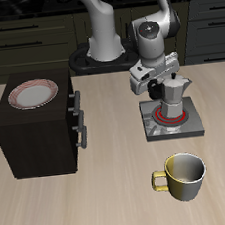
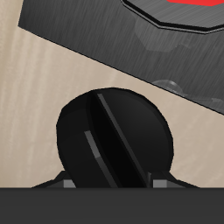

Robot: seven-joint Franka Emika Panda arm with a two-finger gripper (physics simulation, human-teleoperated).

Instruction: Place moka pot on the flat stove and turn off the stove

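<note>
Clearly the hand (image 1: 157,83) was over the stove's black knob, with the round knob (image 2: 112,140) filling the wrist view right beneath it and its raised ridge running across it. Dark edges of the fingers showed just at either side of the knob, but I could not tell from either view whether they were clamped on the knob or merely set around it.

In front of the hand, the moka pot appeared to stand upright over the red-ringed burner of the flat stove (image 1: 190,128). The stove's dark-grey plate lay just past the knob in the wrist view, with bare table (image 1: 114,203) beside it.

So the placing step looked done or very nearly done. What remained, by my reading, was to turn the stove off with its black knob; the burner rings showed red, which suggested the stove was on.

Farther from the hand stood the yellowish-green mug (image 1: 182,174), and farthest off the dark-brown cabinet (image 1: 38,132) carrying a plate (image 1: 33,93), none of them in the way.
</note>
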